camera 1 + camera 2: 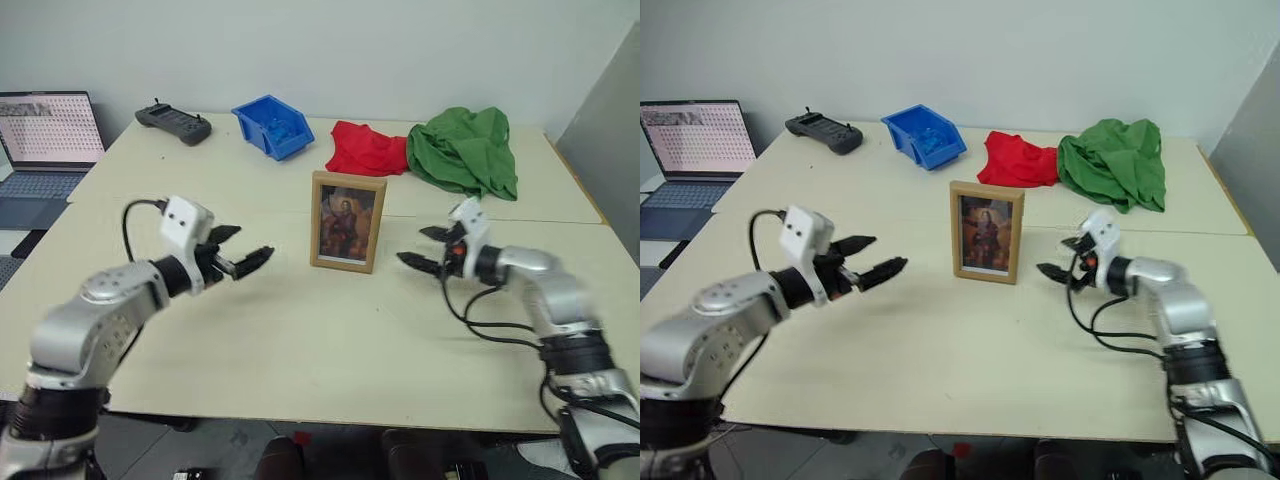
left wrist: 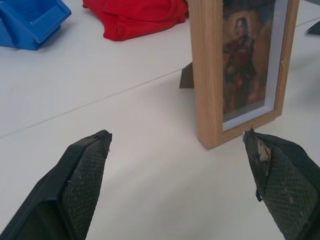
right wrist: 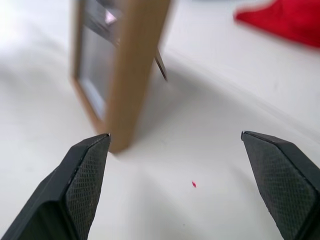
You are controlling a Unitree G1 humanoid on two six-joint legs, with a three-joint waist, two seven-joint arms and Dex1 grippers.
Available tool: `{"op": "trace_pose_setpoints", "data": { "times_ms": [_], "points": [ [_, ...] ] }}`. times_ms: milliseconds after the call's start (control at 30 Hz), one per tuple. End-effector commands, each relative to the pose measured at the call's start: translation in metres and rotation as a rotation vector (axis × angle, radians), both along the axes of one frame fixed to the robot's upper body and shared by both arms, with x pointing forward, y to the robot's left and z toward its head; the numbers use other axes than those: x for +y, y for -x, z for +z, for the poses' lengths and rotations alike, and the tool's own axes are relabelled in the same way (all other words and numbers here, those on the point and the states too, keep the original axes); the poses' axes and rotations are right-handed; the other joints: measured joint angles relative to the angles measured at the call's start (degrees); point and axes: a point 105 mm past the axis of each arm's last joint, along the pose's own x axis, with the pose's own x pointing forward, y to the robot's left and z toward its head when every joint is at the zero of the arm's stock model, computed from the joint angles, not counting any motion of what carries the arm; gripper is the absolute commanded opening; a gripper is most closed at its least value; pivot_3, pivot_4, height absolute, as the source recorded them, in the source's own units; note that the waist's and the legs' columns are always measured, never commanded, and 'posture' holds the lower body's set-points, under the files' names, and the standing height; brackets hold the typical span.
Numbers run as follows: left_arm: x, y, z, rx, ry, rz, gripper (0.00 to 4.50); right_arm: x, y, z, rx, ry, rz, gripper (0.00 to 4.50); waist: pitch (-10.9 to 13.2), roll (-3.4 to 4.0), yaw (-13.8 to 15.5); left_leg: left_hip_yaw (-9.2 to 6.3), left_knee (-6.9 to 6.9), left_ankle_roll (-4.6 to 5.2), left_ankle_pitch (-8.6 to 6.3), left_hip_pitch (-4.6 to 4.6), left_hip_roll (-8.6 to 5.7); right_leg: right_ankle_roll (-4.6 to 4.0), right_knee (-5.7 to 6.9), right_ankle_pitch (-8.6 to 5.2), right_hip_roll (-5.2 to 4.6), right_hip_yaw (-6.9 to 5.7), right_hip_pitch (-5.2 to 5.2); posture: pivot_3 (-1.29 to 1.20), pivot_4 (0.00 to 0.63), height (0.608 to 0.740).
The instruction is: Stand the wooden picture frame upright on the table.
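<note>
The wooden picture frame (image 1: pixel 347 221) stands upright on the table (image 1: pixel 300 340), its portrait picture facing me and its stand propped behind it (image 2: pixel 187 77). Nothing touches it. My left gripper (image 1: pixel 238 254) hovers open to the frame's left, a short gap away, with nothing between its fingers. To the frame's right my right gripper (image 1: pixel 428 248) is open and empty too, also clear of the frame. Both wrist views look past spread fingertips at the frame (image 3: pixel 120 65) standing on its own.
At the back of the table lie a red cloth (image 1: pixel 366 149), a green cloth (image 1: pixel 466 150), a blue bin (image 1: pixel 272 125) and a black controller (image 1: pixel 174 123). A laptop (image 1: pixel 45 150) sits at the far left. A seam (image 1: pixel 250 210) crosses the table behind the frame.
</note>
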Motion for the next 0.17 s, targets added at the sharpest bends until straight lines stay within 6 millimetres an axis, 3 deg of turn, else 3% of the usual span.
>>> {"op": "trace_pose_setpoints", "data": {
  "times_ms": [33,167],
  "points": [
    [-0.0039,-0.0040,0.0204,-0.013,0.020,-0.086,4.50,0.0119,0.0215,0.0224,-0.019,-0.010,0.099,4.48,0.0,-0.01,-0.1,0.00,0.00,0.00,0.00,0.03,0.02,0.00,0.01,0.00,0.02,0.02,0.03,0.00,0.150,0.740],
    [-0.0133,-0.0084,0.0251,-0.009,0.023,-0.143,4.50,0.0093,0.0194,0.0277,-0.023,-0.015,0.067,4.48,0.0,-0.03,0.1,0.00,0.03,0.00,0.00,0.01,0.00,0.00,0.02,0.00,0.02,0.01,0.03,0.00,0.150,0.740]
  ]
}}
